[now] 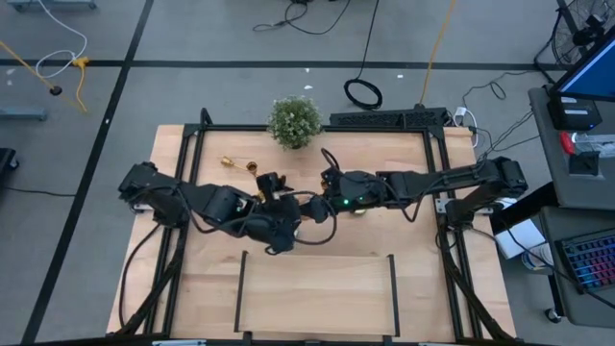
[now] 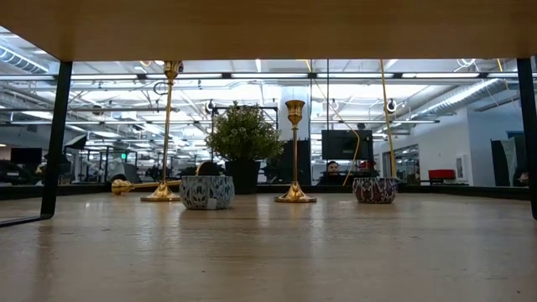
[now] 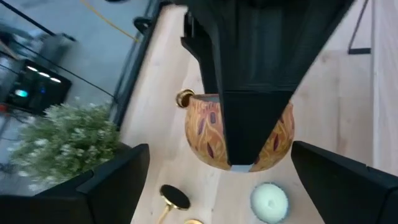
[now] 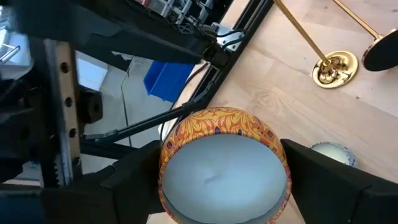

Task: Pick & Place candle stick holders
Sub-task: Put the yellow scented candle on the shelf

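A potted plant (image 1: 294, 122) stands at the far edge of the worktop (image 1: 317, 288), and patterned tealight tins sit among the holders: in the low view a blue-white tin (image 2: 206, 191) and a darker one (image 2: 374, 190).

The right end effector (image 4: 221, 177) reaches in near the centre with its fingers (image 4: 134, 171) spread on either side of an orange patterned candle tin (image 4: 224, 165); whether they press on it I cannot tell. A pale tealight (image 4: 333, 152) lies on the worktop, well below that tin.

The left end effector (image 3: 217, 180) is released, its fingers (image 3: 118, 174) wide apart and holding nothing. The other arm's dark body and the orange tin stand directly before it.

Two gold holders stand upright in the low view, one (image 2: 165, 126) left of the plant and one (image 2: 294, 151) right of it. A third holder (image 1: 238, 163) lies on its side, near the left end effector but apart from it.
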Action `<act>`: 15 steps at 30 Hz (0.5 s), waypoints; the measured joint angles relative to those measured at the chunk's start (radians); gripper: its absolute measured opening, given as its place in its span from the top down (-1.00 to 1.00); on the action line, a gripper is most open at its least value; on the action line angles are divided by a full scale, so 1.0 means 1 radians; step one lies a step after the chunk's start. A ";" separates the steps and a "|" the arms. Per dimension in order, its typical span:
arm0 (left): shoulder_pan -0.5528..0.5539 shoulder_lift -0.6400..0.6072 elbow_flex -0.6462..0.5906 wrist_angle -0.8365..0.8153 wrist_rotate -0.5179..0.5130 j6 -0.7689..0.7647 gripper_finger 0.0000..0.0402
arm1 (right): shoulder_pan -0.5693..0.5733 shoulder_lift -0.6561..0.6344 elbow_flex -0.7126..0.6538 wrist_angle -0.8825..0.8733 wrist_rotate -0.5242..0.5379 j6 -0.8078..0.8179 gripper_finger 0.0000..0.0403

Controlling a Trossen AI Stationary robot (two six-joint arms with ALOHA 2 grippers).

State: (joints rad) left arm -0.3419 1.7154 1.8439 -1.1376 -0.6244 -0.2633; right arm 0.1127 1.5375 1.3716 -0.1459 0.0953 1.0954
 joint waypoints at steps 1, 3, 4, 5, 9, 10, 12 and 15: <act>0.005 0.006 0.000 0.005 0.014 0.004 -0.97 | 0.000 0.000 0.000 0.000 0.009 0.000 -0.51; 0.011 0.018 0.000 0.025 0.016 0.031 -0.97 | 0.000 0.000 0.000 0.001 0.009 0.000 -0.51; 0.011 0.022 -0.001 0.026 0.017 0.047 -0.97 | 0.000 0.000 0.000 0.001 0.009 0.000 -0.51; 0.011 0.025 -0.002 0.032 0.021 0.060 -0.97 | 0.000 0.000 0.000 0.001 0.009 0.000 -0.51; 0.020 0.042 0.000 0.060 0.030 0.089 -0.97 | 0.000 0.000 0.000 0.003 0.010 -0.001 -0.51; 0.020 0.044 -0.001 0.060 0.034 0.093 -0.97 | 0.000 0.000 0.000 0.001 0.012 -0.002 -0.51; 0.029 0.050 -0.001 0.077 0.039 0.106 -0.97 | 0.000 0.000 0.000 0.000 0.013 -0.003 -0.51; 0.033 0.052 -0.001 0.075 0.041 0.108 -0.97 | 0.000 0.000 0.000 0.000 0.013 -0.003 -0.51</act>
State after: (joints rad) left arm -0.3094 1.7676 1.8427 -1.0623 -0.5829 -0.1555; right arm 0.1131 1.5375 1.3716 -0.1455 0.1081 1.0921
